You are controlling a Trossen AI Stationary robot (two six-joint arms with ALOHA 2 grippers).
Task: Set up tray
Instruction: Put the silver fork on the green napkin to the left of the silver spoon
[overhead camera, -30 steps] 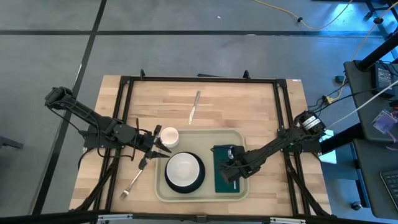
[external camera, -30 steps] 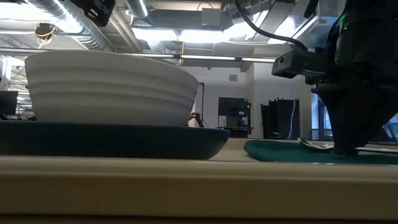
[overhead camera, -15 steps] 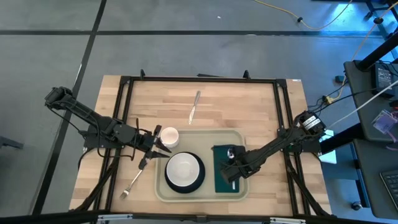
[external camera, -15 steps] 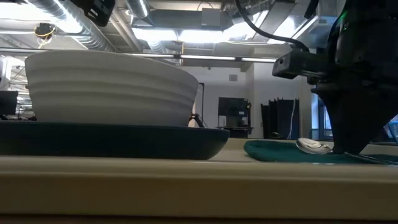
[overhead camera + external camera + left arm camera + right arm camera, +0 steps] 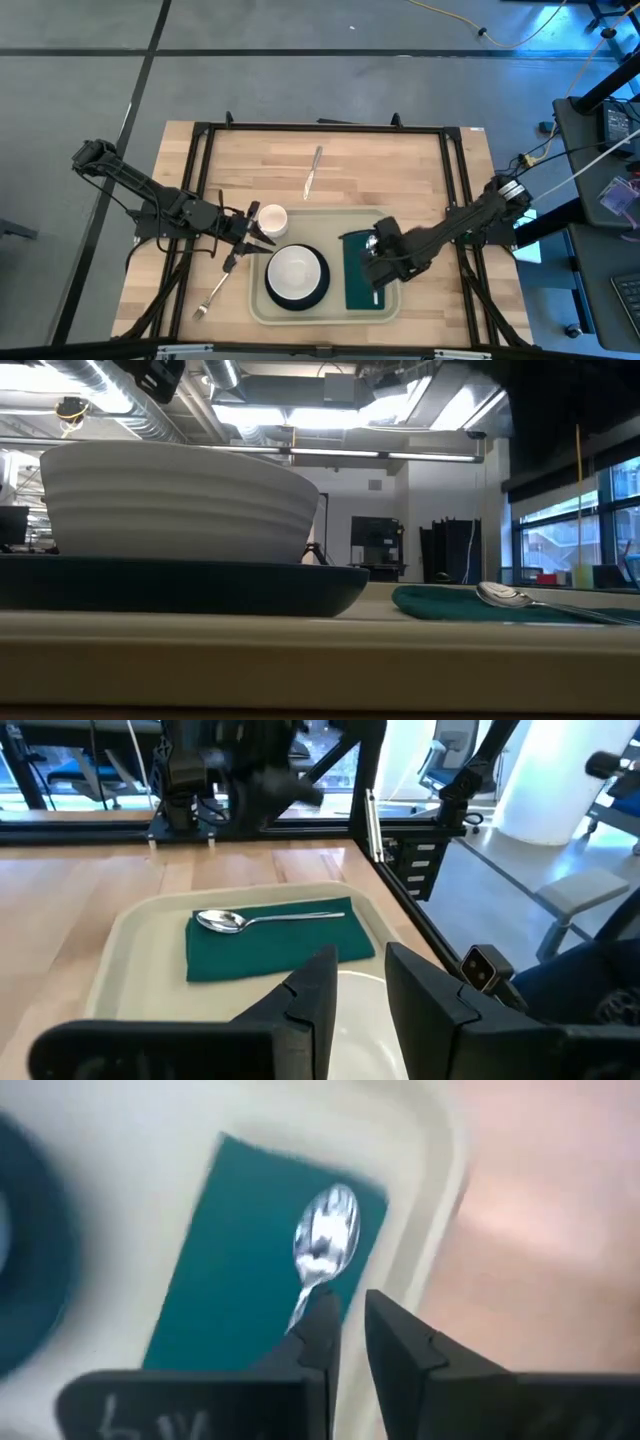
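Tray [image 5: 262, 305]: pale beige, rimmed, lying on the wooden worktop [image 5: 390, 170] at its near edge; everything below is placed from it.
On the tray: a white bowl [image 5: 295, 271] on a dark plate [image 5: 316, 292] in its left half; a green napkin [image 5: 357, 290] in its right half, with a spoon [image 5: 262, 919] lying along it, bowl end toward the far rim.
Off the tray: a small white cup [image 5: 272, 217] just beyond its far-left corner, a fork [image 5: 213, 293] on the worktop to its left, a knife [image 5: 313, 171] well beyond its far rim.
Right gripper [image 5: 371, 268]: above the napkin's right side, clear of the spoon; jaws nearly pressed together with a narrow gap, holding nothing.
Left gripper [image 5: 262, 233]: at the tray's far-left corner, just beside the cup; jaws slightly spread, empty.
Step in hand: the spoon looks placed, so the right arm is likely clearing away while cup, fork and knife remain to bring in.
Doing it well: lift the right arm straight up off the napkin so the cloth and spoon are not dragged; take the cup by its rim with the left jaws, keep it upright, and set it on bare tray floor clear of the plate.
Risk: the fork and knife lie flat and thin, so a pinch may slip.
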